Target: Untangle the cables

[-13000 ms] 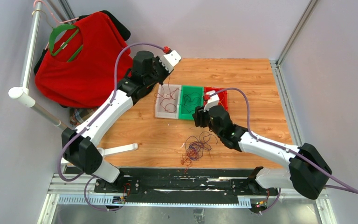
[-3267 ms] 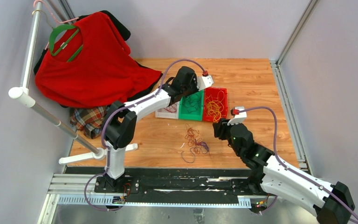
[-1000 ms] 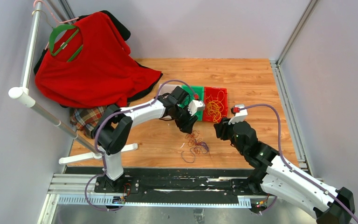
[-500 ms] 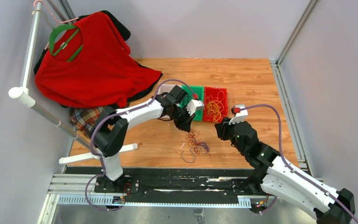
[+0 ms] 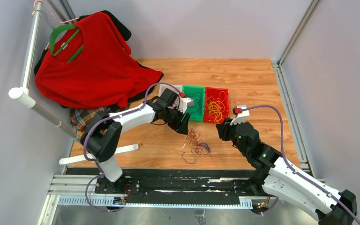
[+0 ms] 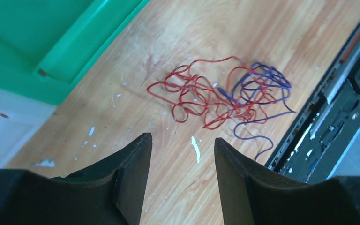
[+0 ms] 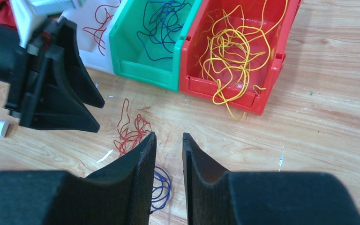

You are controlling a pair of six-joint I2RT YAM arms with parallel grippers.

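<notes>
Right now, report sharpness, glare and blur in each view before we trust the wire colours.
Left wrist: tangle sharp, red and purple strands distinct, evenly lit. Right wrist: yellow wires crisp, its fingers large and dark up close. Top external: tangle tiny, strands hard to separate; no glare.

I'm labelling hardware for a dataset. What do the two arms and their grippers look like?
Both arms have white links joined by black joint housings. A lilac hose loops along each to a white wrist block with a red cap. The left gripper and right gripper each have two matte black, wedge-shaped fingers tapering to tips.
</notes>
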